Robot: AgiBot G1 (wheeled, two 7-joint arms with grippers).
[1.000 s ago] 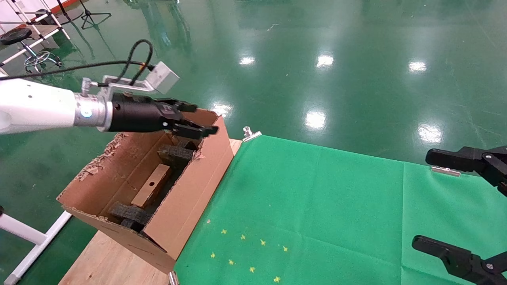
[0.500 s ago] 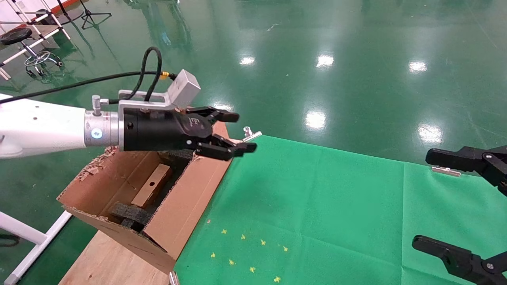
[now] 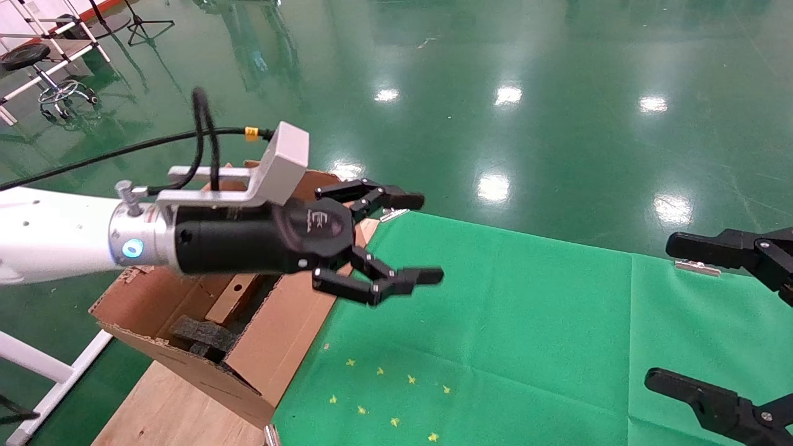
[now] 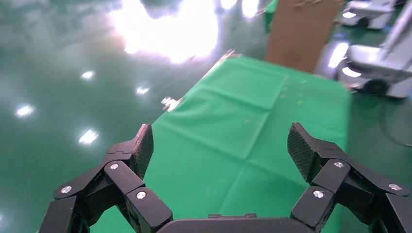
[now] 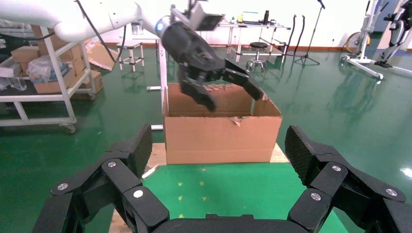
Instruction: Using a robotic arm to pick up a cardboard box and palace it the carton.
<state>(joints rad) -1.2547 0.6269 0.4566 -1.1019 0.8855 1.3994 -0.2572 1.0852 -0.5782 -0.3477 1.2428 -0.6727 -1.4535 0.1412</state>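
The carton (image 3: 291, 334), large and brown with ragged flaps, stands on the table's left end; it also shows as the carton (image 5: 218, 138) in the right wrist view. Inside it the cardboard box (image 3: 226, 306) lies among black foam pieces (image 3: 201, 331), partly hidden by the arm. The robotic arm's left gripper (image 3: 424, 237) hangs open and empty just past the carton's right wall, over the green cloth (image 3: 495, 322). Its fingers (image 4: 145, 145) frame only cloth. That left gripper (image 5: 233, 97) hovers above the carton's rim. My right gripper (image 3: 666, 313) is parked open at the right edge.
Small yellow star marks (image 3: 384, 396) dot the cloth near the front. Metal clips (image 3: 392, 210) pin the cloth's far edge. Bare wooden tabletop (image 3: 161, 402) shows left of the cloth. A white frame leg (image 3: 49, 371) stands on the green floor beside the table.
The left gripper has swung right, from over the carton's inside to past its right wall above the cloth, and its fingers have stayed wide open. The cardboard box stayed in the carton.
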